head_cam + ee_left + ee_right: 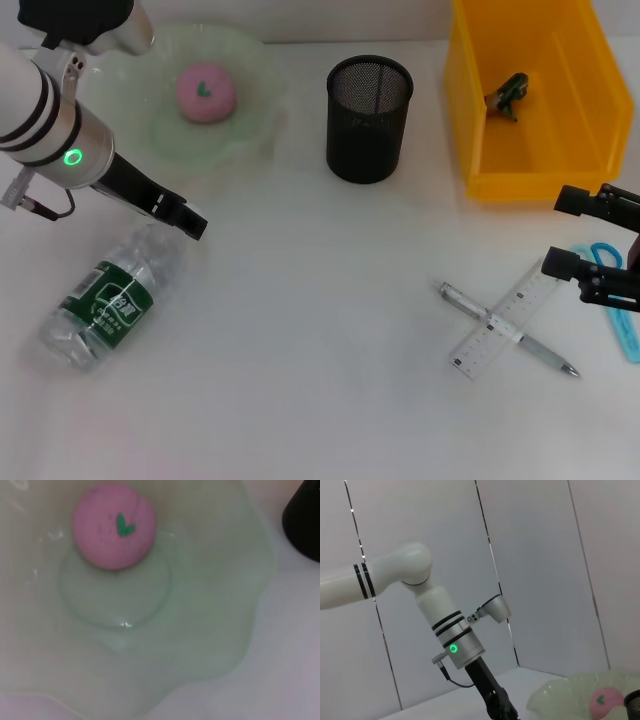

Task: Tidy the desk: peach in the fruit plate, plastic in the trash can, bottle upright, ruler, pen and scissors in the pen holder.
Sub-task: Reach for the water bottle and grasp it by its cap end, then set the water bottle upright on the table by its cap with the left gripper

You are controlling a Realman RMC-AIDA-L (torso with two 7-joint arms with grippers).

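The pink peach (205, 92) (114, 526) lies in the green glass fruit plate (255, 120) (210, 630) at the back left. A clear bottle (105, 298) with a green label lies on its side at the front left. My left gripper (188, 218) hangs just past the bottle's cap end, between bottle and plate. A dark piece of plastic (508, 97) sits in the yellow trash can (580, 150). The black mesh pen holder (368, 118) stands at the back middle. The ruler (500, 325) and pen (535, 350) lie crossed at the front right, with blue scissors (618, 310) beside them. My right gripper (566, 232) is open above them.
The right wrist view looks across at the left arm (445, 630) against a grey panelled wall, with the plate (560, 695) and peach (606, 700) low in the corner. White tabletop lies between the bottle and the ruler.
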